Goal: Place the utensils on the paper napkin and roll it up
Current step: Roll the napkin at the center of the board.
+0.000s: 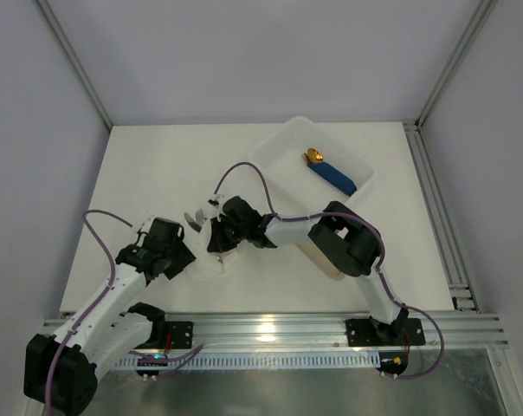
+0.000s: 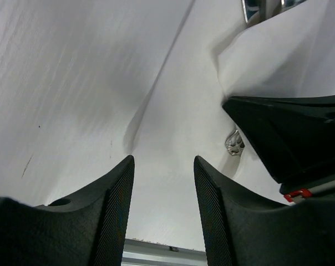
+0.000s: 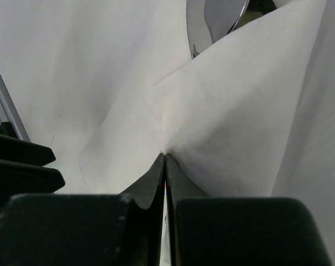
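The paper napkin (image 1: 211,264) lies near the table's front, bunched and lifted into a fold. My right gripper (image 1: 216,238) is shut on a pinch of that fold, as the right wrist view (image 3: 165,155) shows, with the napkin (image 3: 239,127) rising around the fingers. The shiny utensils (image 1: 195,218) stick out of the napkin's far side; their tips show in the right wrist view (image 3: 212,19) and the left wrist view (image 2: 262,8). My left gripper (image 1: 182,257) is open and empty just left of the napkin, its fingers over the napkin (image 2: 173,111).
A white plastic tray (image 1: 283,143) at the back right holds a blue-handled gold-tipped piece (image 1: 331,173). A beige sleeve (image 1: 318,256) lies partly under the right arm. The right gripper's black body (image 2: 289,133) sits close to my left fingers. A metal rail (image 1: 270,329) runs along the front edge.
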### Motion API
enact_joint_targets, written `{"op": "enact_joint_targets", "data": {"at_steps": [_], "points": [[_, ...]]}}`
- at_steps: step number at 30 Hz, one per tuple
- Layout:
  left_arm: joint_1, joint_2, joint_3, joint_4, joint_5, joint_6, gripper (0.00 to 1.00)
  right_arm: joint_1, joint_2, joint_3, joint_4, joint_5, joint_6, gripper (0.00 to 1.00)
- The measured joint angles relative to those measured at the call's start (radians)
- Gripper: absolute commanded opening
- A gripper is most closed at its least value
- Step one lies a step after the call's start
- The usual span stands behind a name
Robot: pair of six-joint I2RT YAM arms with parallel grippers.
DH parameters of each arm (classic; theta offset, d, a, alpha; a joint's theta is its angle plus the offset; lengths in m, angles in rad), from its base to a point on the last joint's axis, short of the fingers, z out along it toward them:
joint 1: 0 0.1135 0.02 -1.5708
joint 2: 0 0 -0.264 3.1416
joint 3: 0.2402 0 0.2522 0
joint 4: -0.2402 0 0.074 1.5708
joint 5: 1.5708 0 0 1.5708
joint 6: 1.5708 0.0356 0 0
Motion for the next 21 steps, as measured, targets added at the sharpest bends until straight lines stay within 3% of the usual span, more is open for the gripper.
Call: {"op": "enact_joint_targets", "data": {"at_steps": [7,14,17,21], "points": [[0.000,0.002,-0.118,0.029,0.047,-0.055,0.51,0.000,0.000,0.000,0.000,0.000,0.001,0.04],[0.000,0.069,-0.124,0.096,0.061,-0.074,0.50,0.000,0.000,0.000,0.000,0.000,0.000,0.04],[0.000,0.082,-0.133,0.151,0.066,-0.090,0.44,0.000,0.000,0.000,0.000,0.000,0.000,0.03],[0.000,0.090,-0.147,0.203,0.071,-0.098,0.28,0.000,0.000,0.000,0.000,0.000,0.000,0.04]]}}
